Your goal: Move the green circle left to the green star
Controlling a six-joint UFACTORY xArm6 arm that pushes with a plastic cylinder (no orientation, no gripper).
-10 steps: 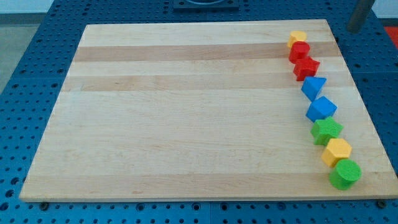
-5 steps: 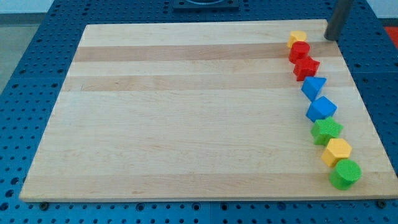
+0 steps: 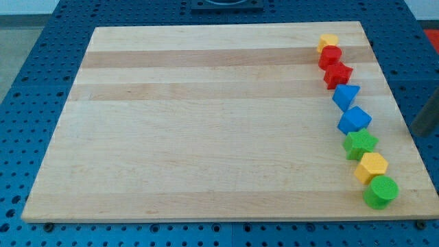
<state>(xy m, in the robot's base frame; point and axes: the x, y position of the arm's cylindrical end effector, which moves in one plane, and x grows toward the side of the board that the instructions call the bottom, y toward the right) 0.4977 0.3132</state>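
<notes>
Dark tip right of green star

This looks like a robotics lab bench. A pale wooden worktop lies on a blue metal base plate drilled with a regular grid of mounting holes, the kind used to bolt test rigs down. Small, bright toy-like blocks sit in a tidy line near the view's right edge, and a dark rod enters from the right border. Nothing domestic shows anywhere.
</notes>
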